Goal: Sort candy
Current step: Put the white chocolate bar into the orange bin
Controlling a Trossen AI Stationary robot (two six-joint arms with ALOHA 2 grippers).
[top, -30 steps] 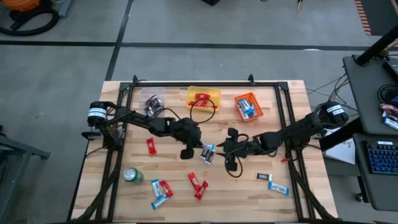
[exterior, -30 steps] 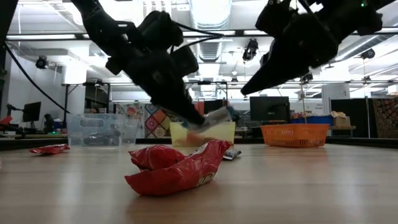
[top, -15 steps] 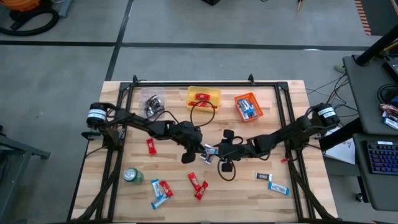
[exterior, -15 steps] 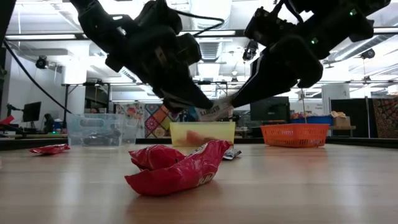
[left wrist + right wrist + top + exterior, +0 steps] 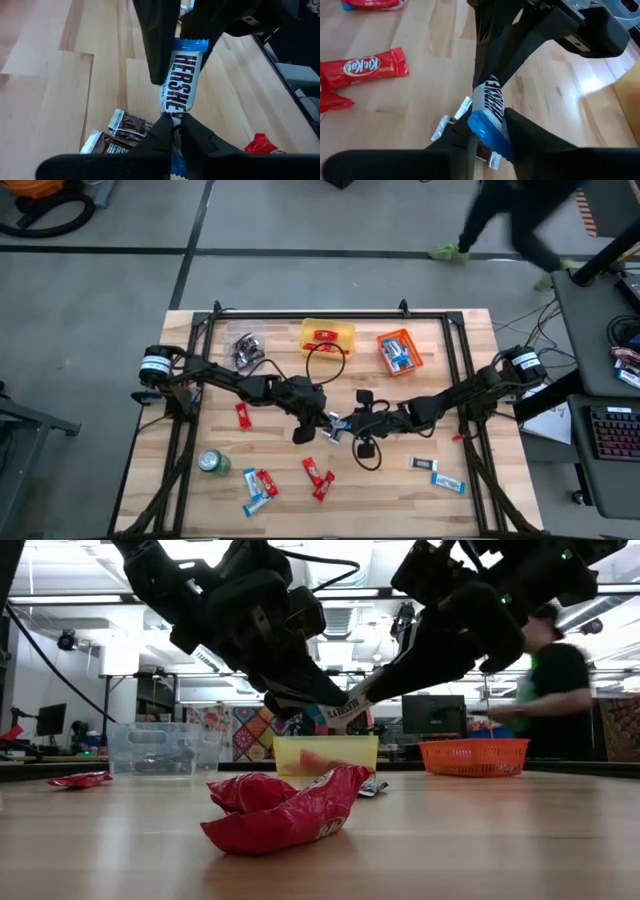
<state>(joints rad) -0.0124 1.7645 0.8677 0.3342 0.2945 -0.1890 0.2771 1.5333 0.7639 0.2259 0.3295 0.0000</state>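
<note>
Since a second ago the right gripper (image 5: pixel 343 425) has moved only slightly, staying close to the left gripper (image 5: pixel 328 420) over the middle of the table (image 5: pixel 470 380), and the blue-and-white bar (image 5: pixel 180 80) has risen off the wood into the air between them; nearest the low camera a crumpled red wrapper (image 5: pixel 285 808) lies on the boards, with another red piece (image 5: pixel 78 779) off to one side; along the near edge from above sit a green can (image 5: pixel 213 463), mixed red and blue bars (image 5: pixel 259 487), two red bars (image 5: pixel 318 476) and two blue bars (image 5: pixel 436 473); a single red bar (image 5: pixel 242 415) lies toward the left arm's side; at mid-table the left gripper is pinched tight on one end of the blue-and-white bar, and the right gripper's fingers (image 5: pixel 535 137) straddle its blue far end, seemingly closing on it, though firm contact cannot be confirmed; beneath the raised bar two dark brown bars (image 5: pixel 117 135) rest on the wood; farther back stand a clear bin (image 5: pixel 245 346), a yellow bin (image 5: pixel 328 336) and an orange basket (image 5: pixel 398 351); beyond the table a person (image 5: pixel 549 690) in dark clothing passes.
</note>
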